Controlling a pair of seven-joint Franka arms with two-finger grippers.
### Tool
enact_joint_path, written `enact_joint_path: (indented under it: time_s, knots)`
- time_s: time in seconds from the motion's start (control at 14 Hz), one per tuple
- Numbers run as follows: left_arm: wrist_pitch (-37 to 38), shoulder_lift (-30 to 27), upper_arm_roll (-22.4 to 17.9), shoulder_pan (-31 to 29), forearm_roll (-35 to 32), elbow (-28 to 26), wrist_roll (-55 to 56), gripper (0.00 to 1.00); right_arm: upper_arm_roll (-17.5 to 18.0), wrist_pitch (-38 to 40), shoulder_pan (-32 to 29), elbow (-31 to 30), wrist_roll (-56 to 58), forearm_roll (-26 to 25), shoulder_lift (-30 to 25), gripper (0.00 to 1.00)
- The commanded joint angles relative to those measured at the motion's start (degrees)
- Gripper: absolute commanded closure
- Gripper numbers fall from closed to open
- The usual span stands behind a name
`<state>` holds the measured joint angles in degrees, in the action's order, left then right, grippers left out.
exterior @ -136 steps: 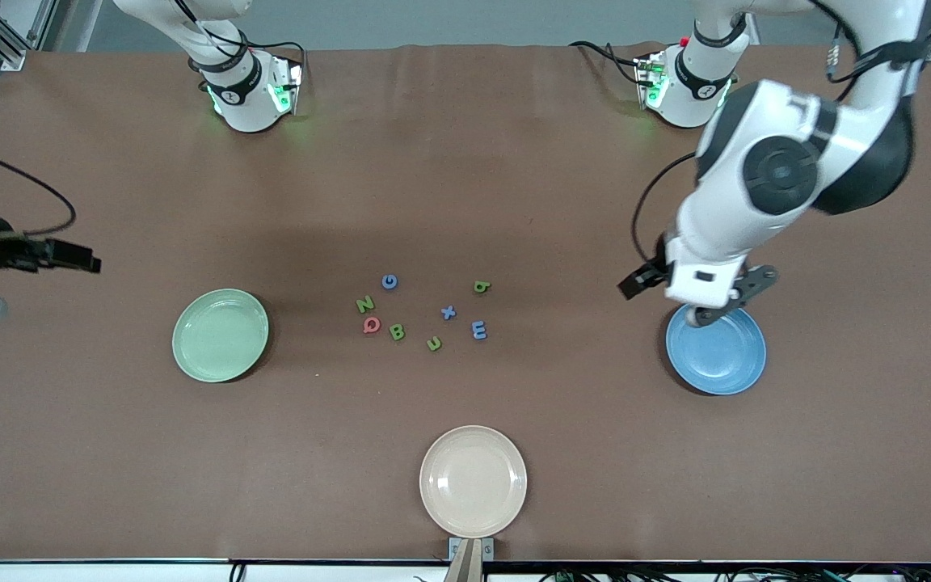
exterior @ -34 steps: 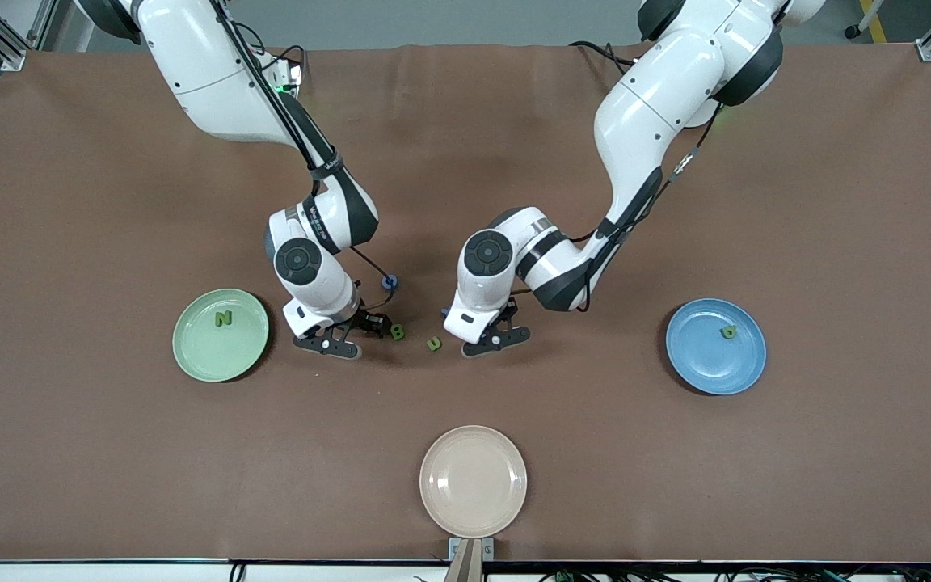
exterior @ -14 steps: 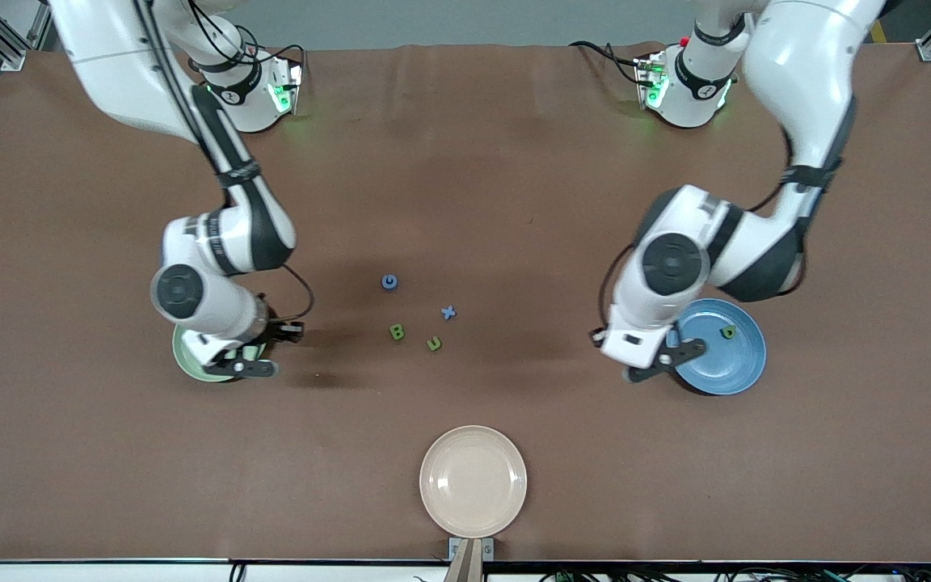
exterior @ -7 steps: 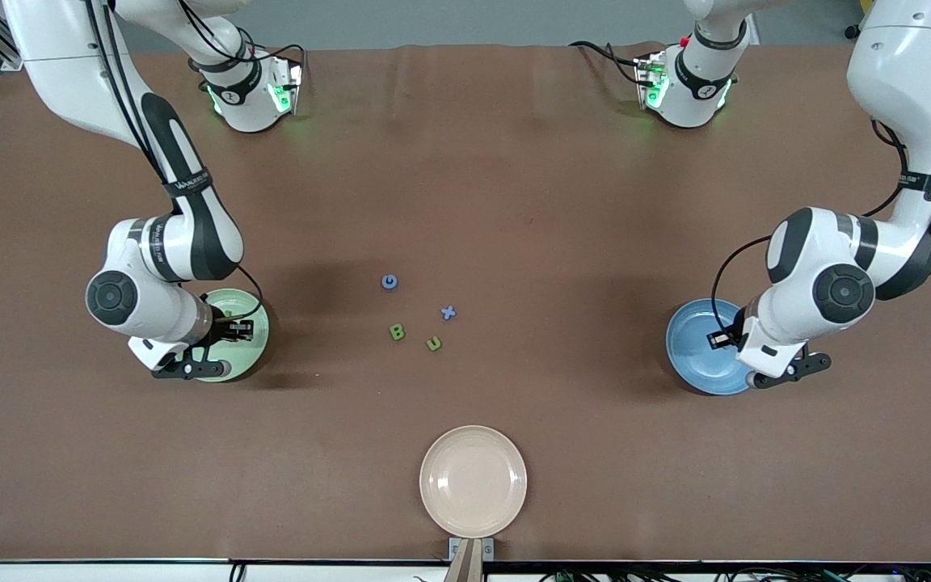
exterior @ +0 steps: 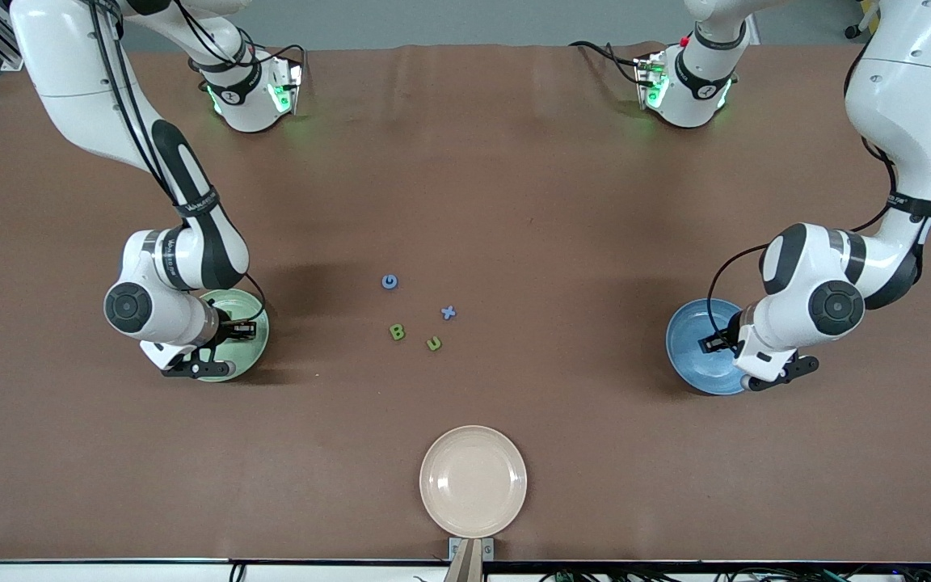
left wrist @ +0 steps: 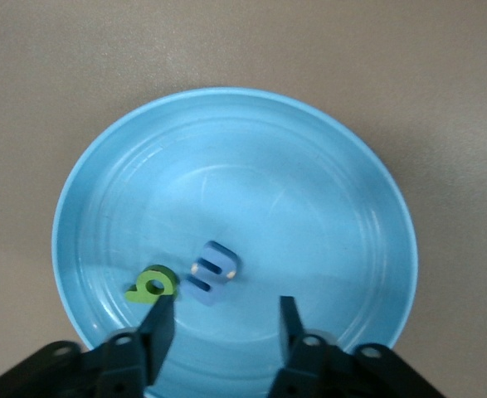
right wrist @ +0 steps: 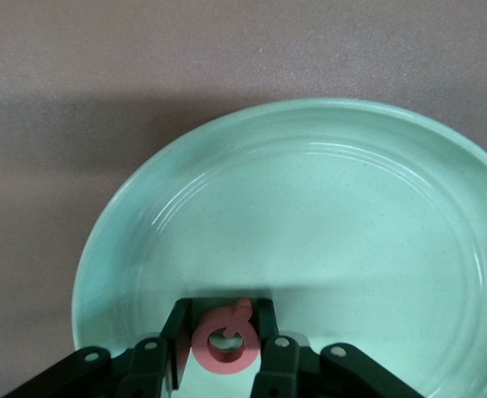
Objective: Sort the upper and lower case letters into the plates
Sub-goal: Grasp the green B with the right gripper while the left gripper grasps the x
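1. Brown table [exterior: 514, 162] is carrying three plates: one green plate [exterior: 258, 311], one blue plate [exterior: 688, 343], one cream plate [exterior: 473, 481] nearest the front camera.
2. Four letters are lying loose mid-table: blue G [exterior: 389, 281], blue x [exterior: 448, 312], green B [exterior: 397, 331], green u [exterior: 433, 343].
3. Two letters are resting in the blue plate [left wrist: 309, 207]: green b [left wrist: 152, 284] and blue E-like piece [left wrist: 211, 272], side by side.
4. Left gripper [left wrist: 222, 327] is hovering over the blue plate, fingers spread, gripping nothing.
5. Right gripper [right wrist: 224, 336] is hanging over the green plate [right wrist: 351, 207], releasing one pink Q [right wrist: 222, 340].
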<state>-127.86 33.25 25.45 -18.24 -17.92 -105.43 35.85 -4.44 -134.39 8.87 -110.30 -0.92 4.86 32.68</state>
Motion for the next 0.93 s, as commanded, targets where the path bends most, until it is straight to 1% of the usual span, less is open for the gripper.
enact_joint_path:
  time_s: [0.0,0.14,0.29,0.36,0.43,0.5,0.64,0.72,0.86]
  knots:
    - [0.77,-2.22,3.09,1.53,0.25,0.04,7.1,0.0,0.84,-0.09,-0.96,-0.44,0.13,-0.81,-0.34,0.0]
    - [1.38,-2.31,4.78,5.38,0.17,0.57,15.09,0.0,0.75,0.26,-0.96,0.0,0.04,-0.81,-1.3,0.0]
    - [1.38,-1.79,5.05,12.05,0.34,2.5,21.34,0.0,0.84,4.98,-0.53,2.36,-0.83,-0.73,-2.79,0.0]
    - [1.21,-0.82,5.05,15.05,0.34,4.07,24.85,0.01,1.01,7.97,-0.17,4.03,-1.97,-0.46,-3.15,0.0]
    - [1.21,1.62,4.96,18.99,0.34,7.05,29.32,0.02,1.27,10.35,0.26,5.52,-4.68,-0.29,-3.59,0.0]
    - [1.12,3.91,4.7,22.51,0.25,9.69,33.72,0.03,1.45,10.98,1.57,6.32,-7.4,-0.02,-3.68,0.0]
    - [1.03,8.57,4.0,28.58,0.17,15.48,41.11,0.1,1.54,10.38,6.4,7.03,-15.65,0.33,-3.5,0.0]
    - [1.03,9.81,3.04,31.4,0.34,17.34,43.49,0.13,1.54,9.85,8.86,7.73,-19.0,0.33,-3.24,0.0]
    - [-0.19,12.35,1.63,35.71,0.6,20.15,45.88,0.23,1.54,8.8,13.86,9.13,-20.87,0.85,-2.71,0.0]
